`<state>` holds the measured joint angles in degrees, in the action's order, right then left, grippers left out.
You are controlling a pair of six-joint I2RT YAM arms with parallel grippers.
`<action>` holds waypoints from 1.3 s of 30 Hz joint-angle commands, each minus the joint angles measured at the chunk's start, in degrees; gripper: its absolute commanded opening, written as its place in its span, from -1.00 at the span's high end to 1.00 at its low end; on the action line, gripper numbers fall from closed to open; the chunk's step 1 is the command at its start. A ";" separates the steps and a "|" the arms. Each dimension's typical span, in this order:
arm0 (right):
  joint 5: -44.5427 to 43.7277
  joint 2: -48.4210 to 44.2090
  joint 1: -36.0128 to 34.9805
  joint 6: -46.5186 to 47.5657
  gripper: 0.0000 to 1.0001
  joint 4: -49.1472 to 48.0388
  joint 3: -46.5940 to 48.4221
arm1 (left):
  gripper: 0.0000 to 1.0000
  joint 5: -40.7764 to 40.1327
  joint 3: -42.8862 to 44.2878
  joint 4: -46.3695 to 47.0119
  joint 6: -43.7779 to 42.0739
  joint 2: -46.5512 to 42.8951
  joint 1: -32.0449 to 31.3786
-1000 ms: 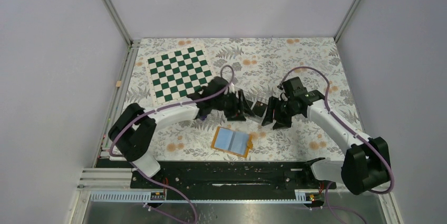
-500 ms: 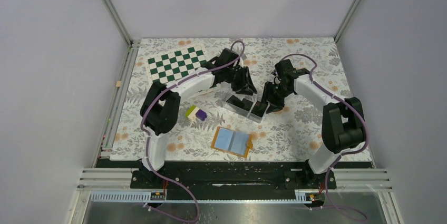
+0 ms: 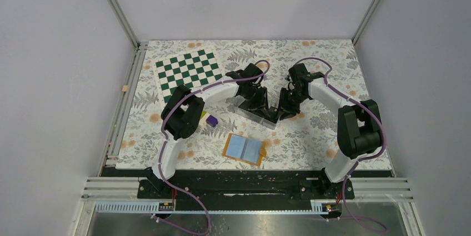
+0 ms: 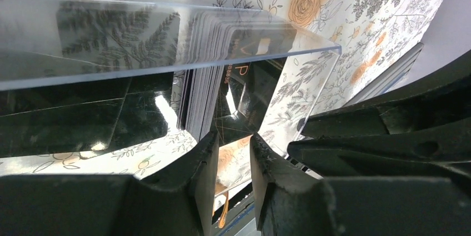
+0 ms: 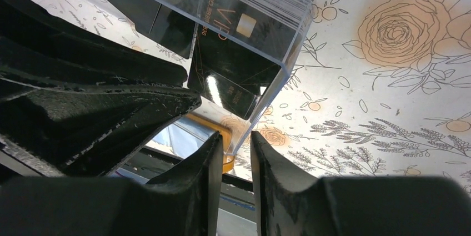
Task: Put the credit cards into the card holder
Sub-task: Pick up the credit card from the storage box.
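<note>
Both arms are in over the clear box [image 3: 256, 111] at mid-table, one from each side, and it's easy to see why: the credit cards [image 5: 250, 25] are inside it, black and lying flat in stacks in its two compartments, so nobody gets a card without going through that box first. The left gripper [image 4: 232, 175] hangs over the box, at the cards, fingers drawn in to a slim gap with a card's lower corner right above them; whether they pinch anything, I cannot tell. The right gripper [image 5: 236, 164] comes in at one end of the box, fingers just as narrow, and the box's clear corner edge runs down into the gap. It looks like a hold to steady the box, though I cannot tell if the pads actually press. The card holder [image 3: 244, 148] lies open on the arm-base side of the box, blue pockets up, ready and unfilled. No card is out yet.
</note>
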<state>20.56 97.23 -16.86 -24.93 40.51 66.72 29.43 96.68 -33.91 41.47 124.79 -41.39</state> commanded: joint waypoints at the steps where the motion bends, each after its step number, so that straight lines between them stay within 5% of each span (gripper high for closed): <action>1: -0.54 0.81 0.21 1.63 0.40 1.50 1.66 | 0.47 -2.65 3.17 -0.85 -1.55 1.36 0.22; 5: -0.22 1.44 0.25 1.96 0.49 1.42 1.27 | 0.62 -3.18 4.62 -2.11 -2.12 2.47 -0.06; 13: 0.14 1.69 0.23 2.34 0.54 1.46 1.11 | 0.58 -4.55 8.84 -4.80 -3.23 4.52 -0.78; 24: 0.84 2.08 0.25 2.71 0.57 1.44 1.06 | 0.96 -1.77 9.28 -2.79 -2.10 4.66 -1.89; 39: 1.29 2.04 0.23 2.78 0.59 1.32 0.58 | 1.00 -6.20 9.67 -3.46 -3.11 -0.59 -3.63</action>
<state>20.53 98.80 -16.73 -22.72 41.74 66.70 23.88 103.92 -39.16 38.81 129.14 -42.87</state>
